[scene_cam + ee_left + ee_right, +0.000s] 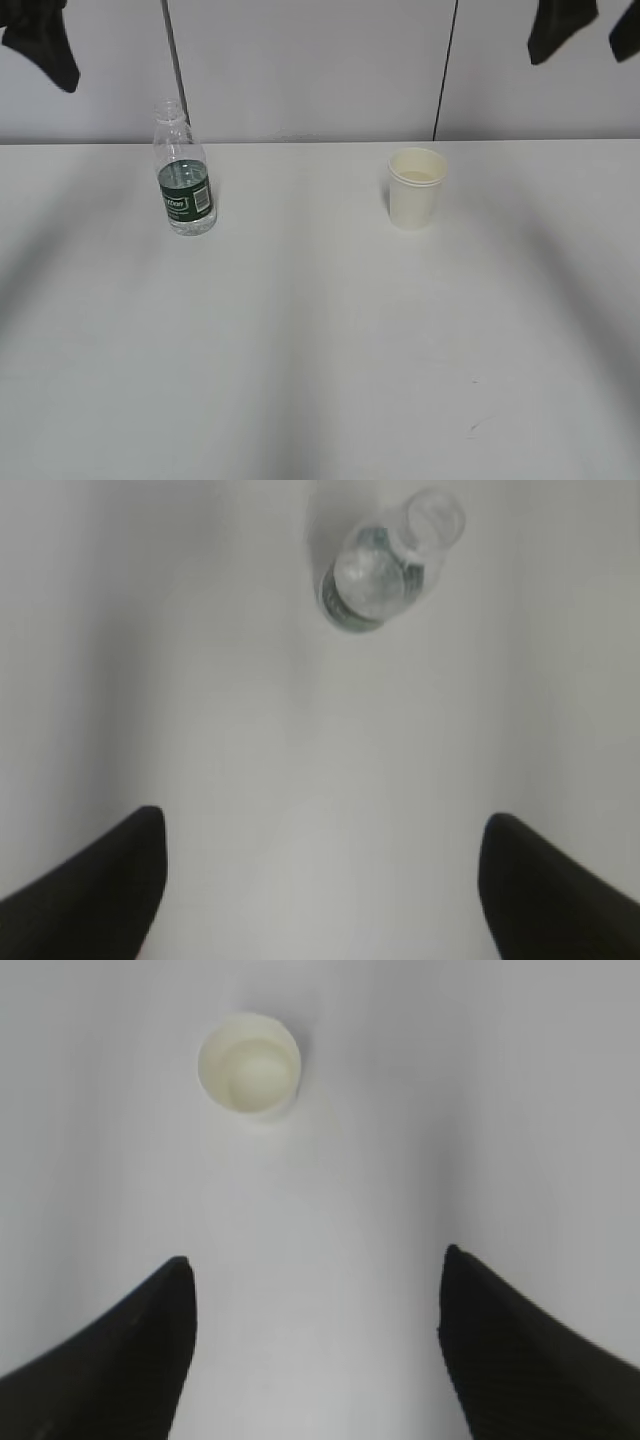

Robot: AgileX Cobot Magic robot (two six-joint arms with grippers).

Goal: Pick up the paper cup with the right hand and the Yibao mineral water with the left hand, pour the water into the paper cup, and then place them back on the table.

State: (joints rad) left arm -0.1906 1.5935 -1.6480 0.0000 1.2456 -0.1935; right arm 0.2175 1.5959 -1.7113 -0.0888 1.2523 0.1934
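Both tools spread wide, left tool (320, 880), right tool (315, 1345), empty above table (320, 350)

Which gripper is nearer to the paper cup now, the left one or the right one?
The right. The right gripper hangs open above the table with the paper cup just ahead of it. The left gripper is over the bottle's side, with the Yibao mineral water ahead.

You see a clear ribbed plastic bottle (184, 170) with dark green, white-lettered label, a cream-white paper cup (415, 188), and a plain white desk (320, 340).
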